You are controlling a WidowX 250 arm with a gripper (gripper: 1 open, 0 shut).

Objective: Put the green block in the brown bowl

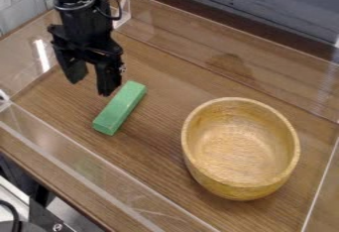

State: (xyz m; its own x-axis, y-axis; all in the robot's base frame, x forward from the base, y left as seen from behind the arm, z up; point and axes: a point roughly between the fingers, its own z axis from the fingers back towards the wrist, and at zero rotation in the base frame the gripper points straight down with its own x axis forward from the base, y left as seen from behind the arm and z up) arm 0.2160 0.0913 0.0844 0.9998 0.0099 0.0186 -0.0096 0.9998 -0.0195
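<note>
Cables (pixel 18 216) lie at the near left table edge, beside the tabletop (pixel 199 67). Pincer (pixel 89 81) is released, its jaws apart, just beside the green block (pixel 121 108), seemingly above the wood. Bare wood lies between the block and the brown bowl (pixel 240 149).

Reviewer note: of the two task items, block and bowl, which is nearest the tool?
The green block: it lies right by the tool, unlike the bowl.

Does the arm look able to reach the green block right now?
Probably yes: the jaws hang open just beside the green block, whose top lies uncovered, and the bowl sits off to the other side.
</note>
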